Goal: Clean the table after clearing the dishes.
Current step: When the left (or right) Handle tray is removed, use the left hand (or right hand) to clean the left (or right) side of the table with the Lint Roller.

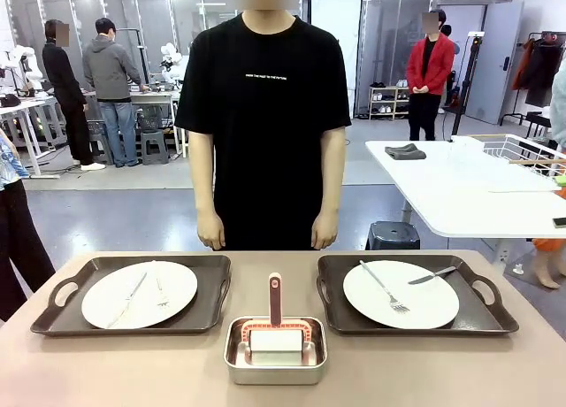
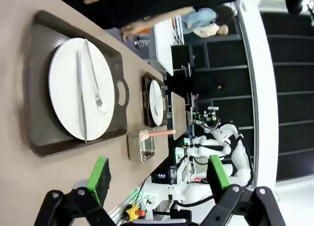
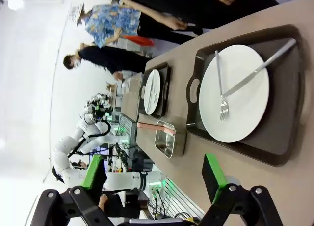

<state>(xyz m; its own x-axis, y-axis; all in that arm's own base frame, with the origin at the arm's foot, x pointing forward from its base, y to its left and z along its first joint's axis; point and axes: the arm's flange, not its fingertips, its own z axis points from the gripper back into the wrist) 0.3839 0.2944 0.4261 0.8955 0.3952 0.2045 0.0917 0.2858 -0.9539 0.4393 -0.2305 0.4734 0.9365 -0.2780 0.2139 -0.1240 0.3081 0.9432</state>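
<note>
Left claw (image 2: 158, 176) wide open, empty; right claw (image 3: 153, 174) the same. Left plate (image 1: 181, 292) and right plate (image 1: 433, 305) sit on trays (image 1: 215, 283) on the table (image 1: 106, 372), steel pan (image 1: 274, 377) between.

A small square steel pan (image 1: 275, 374) sits in the near middle and holds a white block-shaped tool (image 1: 276, 340), whose coral-red handle points toward a person in a black T-shirt (image 1: 270, 115) standing at the far side. Behind to the right, a white table (image 1: 460, 199) carries a wire rack (image 1: 522, 150) and a folded dark cloth (image 1: 406, 151), with a black stool (image 1: 393, 235) near its corner. Farther back stands a person in a red jacket (image 1: 430, 71).
</note>
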